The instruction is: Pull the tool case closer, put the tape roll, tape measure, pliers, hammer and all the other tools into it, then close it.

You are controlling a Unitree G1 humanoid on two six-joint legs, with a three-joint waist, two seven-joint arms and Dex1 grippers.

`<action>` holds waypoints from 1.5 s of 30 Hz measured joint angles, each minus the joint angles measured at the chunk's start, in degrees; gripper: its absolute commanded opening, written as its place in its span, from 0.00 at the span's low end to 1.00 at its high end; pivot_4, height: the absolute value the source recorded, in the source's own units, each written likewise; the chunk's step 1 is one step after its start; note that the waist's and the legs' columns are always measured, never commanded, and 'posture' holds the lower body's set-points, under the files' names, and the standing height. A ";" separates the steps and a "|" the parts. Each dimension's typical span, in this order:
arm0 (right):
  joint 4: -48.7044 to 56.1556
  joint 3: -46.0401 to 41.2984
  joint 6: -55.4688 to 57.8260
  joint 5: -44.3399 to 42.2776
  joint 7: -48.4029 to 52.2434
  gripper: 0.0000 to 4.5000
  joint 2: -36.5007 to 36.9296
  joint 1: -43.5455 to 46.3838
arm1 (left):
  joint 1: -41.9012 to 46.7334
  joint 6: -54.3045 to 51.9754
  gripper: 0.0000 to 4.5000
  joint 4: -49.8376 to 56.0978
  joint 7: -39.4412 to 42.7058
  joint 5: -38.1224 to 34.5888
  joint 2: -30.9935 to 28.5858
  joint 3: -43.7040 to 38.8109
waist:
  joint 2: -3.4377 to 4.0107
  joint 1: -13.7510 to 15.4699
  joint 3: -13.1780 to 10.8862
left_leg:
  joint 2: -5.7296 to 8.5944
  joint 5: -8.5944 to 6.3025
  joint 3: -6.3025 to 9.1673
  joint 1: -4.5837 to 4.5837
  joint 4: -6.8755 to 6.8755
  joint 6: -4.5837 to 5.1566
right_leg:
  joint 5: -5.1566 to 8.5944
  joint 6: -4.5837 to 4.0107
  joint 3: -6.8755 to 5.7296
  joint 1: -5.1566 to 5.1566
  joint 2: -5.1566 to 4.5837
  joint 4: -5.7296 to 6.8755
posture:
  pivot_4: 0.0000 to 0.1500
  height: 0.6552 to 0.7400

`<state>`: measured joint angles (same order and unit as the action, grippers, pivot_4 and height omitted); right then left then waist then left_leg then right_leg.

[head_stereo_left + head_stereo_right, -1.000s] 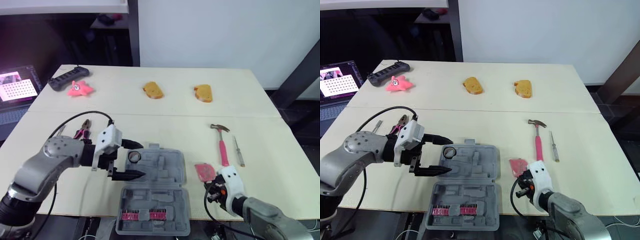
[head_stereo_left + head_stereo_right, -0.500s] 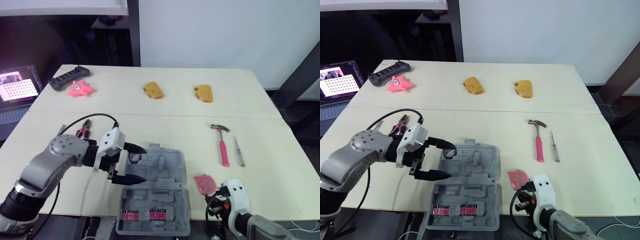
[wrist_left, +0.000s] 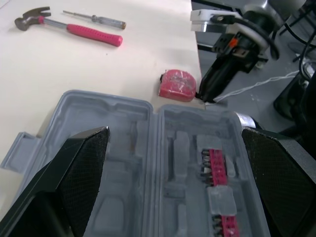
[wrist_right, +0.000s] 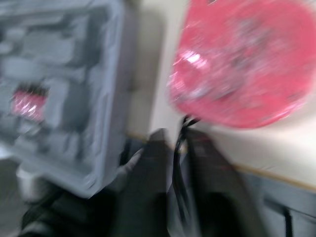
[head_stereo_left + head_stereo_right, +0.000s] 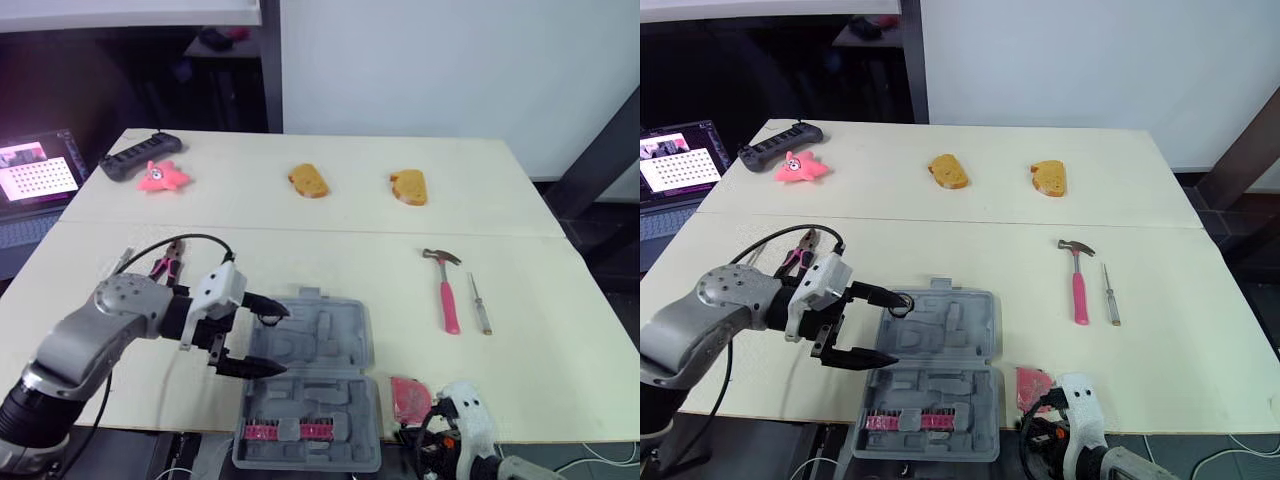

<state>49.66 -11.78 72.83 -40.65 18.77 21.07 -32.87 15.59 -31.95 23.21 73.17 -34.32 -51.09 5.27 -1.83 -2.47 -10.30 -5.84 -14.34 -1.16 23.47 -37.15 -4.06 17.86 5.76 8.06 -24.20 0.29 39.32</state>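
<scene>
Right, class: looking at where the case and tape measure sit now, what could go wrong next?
1. The tool case overhangs the front edge of the table, so pulling it any closer could tip it off.
2. The tape measure lies right at that edge beside the right gripper; a slight nudge could knock it to the floor.

Robot test lab: bare cream table (image 5: 330, 225), laptop (image 5: 35, 178) alongside, white partition (image 5: 450, 60) behind.

Spread left hand (image 5: 281, 340) at tool case (image 5: 328, 348)
</scene>
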 measured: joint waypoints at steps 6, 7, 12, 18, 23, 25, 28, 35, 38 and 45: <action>2.72 -9.69 2.32 -9.56 8.54 0.98 13.07 0.30 | -1.30 1.28 1.00 -0.06 0.72 -0.01 -0.32 -0.36 | 0.00 -0.08 0.00 | 0.00 0.00 -0.01 -0.02 -0.02 0.00 | 0.00 0.01 0.02 0.03 0.00 -0.02 | 1.00 0.70; 3.05 -11.45 1.90 -10.63 10.42 0.98 15.80 0.72 | -1.43 1.54 1.00 -0.06 0.92 -0.01 -0.32 -0.45 | -0.04 -0.11 0.00 | 0.00 0.00 0.00 -0.02 0.00 0.00 | -0.01 0.01 0.02 0.05 0.01 -0.02 | 1.00 0.70; 1.14 -8.32 -17.12 0.52 23.65 0.98 33.49 6.24 | -3.32 4.92 1.00 0.02 2.21 0.01 -0.31 -2.02 | -0.08 -0.11 -0.01 | 0.01 0.00 0.00 -0.08 -0.01 0.01 | -0.01 0.03 0.01 0.12 0.02 -0.06 | 1.00 0.70; -16.32 5.87 -48.25 20.79 36.56 0.98 40.76 12.24 | -6.25 7.56 1.00 0.15 2.21 0.61 -0.53 -3.29 | -0.17 0.15 -0.01 | 0.01 0.00 0.00 -0.04 -0.12 0.01 | 0.01 0.09 -0.03 0.21 -0.03 -0.19 | 1.00 0.70; -25.79 12.71 -59.54 26.05 40.83 0.98 38.41 16.84 | -9.26 7.59 1.00 1.81 1.19 0.60 -1.23 -5.09 | -0.14 0.00 -0.01 | 0.00 0.00 0.01 -0.08 -0.10 0.01 | 0.00 0.08 -0.03 0.23 -0.02 -0.16 | 1.00 0.70; -28.89 14.65 -62.32 27.78 41.54 0.98 36.91 18.56 | -11.02 7.56 1.00 2.54 0.62 0.58 -1.80 -6.57 | -0.15 -0.08 -0.01 | 0.00 0.00 0.01 -0.10 -0.11 0.01 | 0.00 0.08 -0.03 0.23 -0.01 -0.15 | 1.00 0.70; -32.24 17.72 -65.48 29.99 41.92 0.98 34.15 20.72 | -12.62 7.47 1.00 3.52 -0.15 0.55 -2.52 -8.09 | -0.12 -0.02 -0.02 | 0.00 0.00 0.00 -0.11 -0.12 0.01 | 0.00 0.07 -0.01 0.23 -0.02 -0.12 | 1.00 0.70; -35.83 21.05 -67.81 32.64 42.33 0.98 31.61 23.26 | -13.92 7.47 1.00 4.07 -0.92 0.84 -3.45 -8.98 | -0.11 0.10 -0.03 | 0.00 0.00 0.00 -0.11 -0.16 0.01 | 0.01 0.07 -0.02 0.25 -0.02 -0.12 | 1.00 0.70; -37.25 22.17 -68.06 33.69 42.29 0.98 31.17 23.92 | -14.27 7.49 1.00 4.07 -1.06 1.06 -3.68 -8.98 | -0.10 0.10 -0.03 | 0.00 0.00 -0.01 -0.11 -0.18 0.01 | 0.00 0.06 -0.02 0.25 -0.02 -0.11 | 1.00 0.70; -37.92 22.17 -67.08 33.64 41.20 0.67 29.29 24.23 | -14.32 7.51 1.00 4.08 -1.21 1.08 -3.71 -8.99 | -0.10 0.10 -0.02 | 0.00 0.00 -0.01 -0.11 -0.19 0.01 | 0.00 0.07 -0.02 0.26 -0.02 -0.09 | 1.00 0.70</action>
<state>11.75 10.40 5.75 -7.01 59.97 50.37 -8.64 1.26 -24.43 27.28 71.96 -33.23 -54.80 -3.72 -1.93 -2.37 -10.33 -5.84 -14.34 -1.16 23.36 -37.34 -4.05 17.86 5.83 8.05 -23.93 0.28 39.23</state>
